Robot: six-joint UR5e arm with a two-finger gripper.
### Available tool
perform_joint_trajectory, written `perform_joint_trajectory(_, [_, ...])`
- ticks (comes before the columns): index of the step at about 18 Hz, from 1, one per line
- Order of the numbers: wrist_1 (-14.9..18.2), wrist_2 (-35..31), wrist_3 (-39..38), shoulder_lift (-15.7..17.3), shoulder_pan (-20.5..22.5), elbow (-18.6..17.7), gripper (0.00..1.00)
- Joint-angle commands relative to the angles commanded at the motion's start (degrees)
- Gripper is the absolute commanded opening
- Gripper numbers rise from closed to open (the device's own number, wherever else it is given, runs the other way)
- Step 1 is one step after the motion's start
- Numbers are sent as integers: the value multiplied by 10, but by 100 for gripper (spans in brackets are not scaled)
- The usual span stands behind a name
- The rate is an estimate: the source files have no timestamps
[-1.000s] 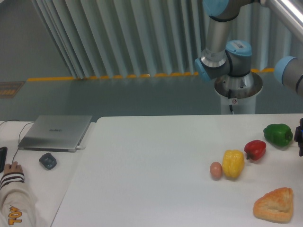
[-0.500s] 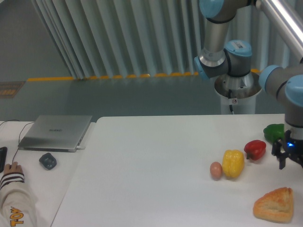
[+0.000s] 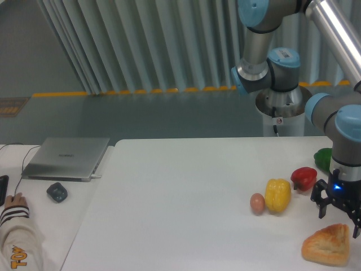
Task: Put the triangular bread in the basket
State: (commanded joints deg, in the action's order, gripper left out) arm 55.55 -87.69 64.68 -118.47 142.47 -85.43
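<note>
The triangular bread (image 3: 327, 245), golden-brown with a flaky folded crust, lies at the table's front right corner. My gripper (image 3: 339, 222) hangs open well above the bread, in this view one finger on each side of its upper tip, with nothing held. No basket shows in this view.
A yellow pepper (image 3: 277, 195) and a small tan egg (image 3: 257, 203) sit left of the gripper. A red pepper (image 3: 303, 178) and a green pepper (image 3: 322, 158) lie behind it. A laptop (image 3: 66, 157), a mouse (image 3: 56, 192) and a person's hand (image 3: 14, 202) are at far left.
The arm came in from the right edge and lowered, moving left and forward until the gripper hangs over the bread. It now hides most of the green pepper.
</note>
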Motion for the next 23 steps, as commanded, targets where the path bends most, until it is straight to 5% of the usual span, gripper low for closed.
perform_joint_trajectory(9, [1, -40, 12, -26, -22, 9, 100])
perform_joint_trajectory(13, [0, -41, 17, -26, -25, 11, 59])
perform_joint_trajectory(17, [-2, -41, 25, -25, -25, 11, 29])
perform_joint_trajectory(18, [-3, -41, 26, -23, -25, 12, 15])
perform_joint_trajectory(23, [-1, -38, 62, 4, -12, 20, 9])
